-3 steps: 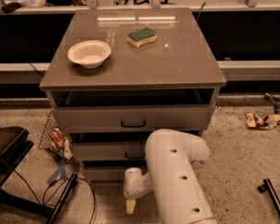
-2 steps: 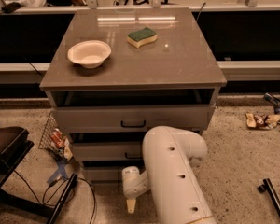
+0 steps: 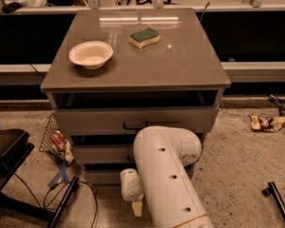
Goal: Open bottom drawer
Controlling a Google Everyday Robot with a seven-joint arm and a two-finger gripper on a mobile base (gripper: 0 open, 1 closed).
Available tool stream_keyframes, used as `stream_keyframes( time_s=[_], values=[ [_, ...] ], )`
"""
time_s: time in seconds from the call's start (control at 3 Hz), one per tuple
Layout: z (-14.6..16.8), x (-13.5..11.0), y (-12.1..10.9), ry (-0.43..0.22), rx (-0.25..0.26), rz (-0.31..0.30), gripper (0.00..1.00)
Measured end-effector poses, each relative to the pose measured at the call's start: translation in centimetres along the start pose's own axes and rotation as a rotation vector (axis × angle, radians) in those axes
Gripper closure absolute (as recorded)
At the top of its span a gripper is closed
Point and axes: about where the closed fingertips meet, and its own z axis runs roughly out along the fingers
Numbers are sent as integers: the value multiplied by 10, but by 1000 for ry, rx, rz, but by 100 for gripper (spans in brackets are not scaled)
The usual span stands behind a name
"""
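Observation:
The grey cabinet has three drawer fronts stacked under its top (image 3: 133, 65). The bottom drawer (image 3: 103, 175) is the lowest grey front, just above the floor; only its left part shows and its handle is hidden behind my arm. My white arm (image 3: 168, 175) reaches down in front of the cabinet. My gripper (image 3: 135, 204) hangs low near the floor, right in front of the bottom drawer's middle. The top drawer (image 3: 95, 120) stands slightly pulled out, with a dark gap above it.
A white bowl (image 3: 90, 54) and a green-and-yellow sponge (image 3: 145, 37) lie on the cabinet top. A wire basket with trash (image 3: 56, 141) leans at the cabinet's left. Black cables (image 3: 61, 198) and a dark stand (image 3: 4, 151) sit at left; litter (image 3: 266, 122) lies on the floor at right.
My arm's upper casing has shifted slightly to the left. The gripper stays low in front of the bottom drawer. The drawers have not visibly moved.

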Motion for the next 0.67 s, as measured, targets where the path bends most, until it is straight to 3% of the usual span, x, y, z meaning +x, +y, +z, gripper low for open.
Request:
stream_keyframes(
  time_s=[0.67],
  values=[
    [2,2,3,3,-4,-1,48]
  ],
)
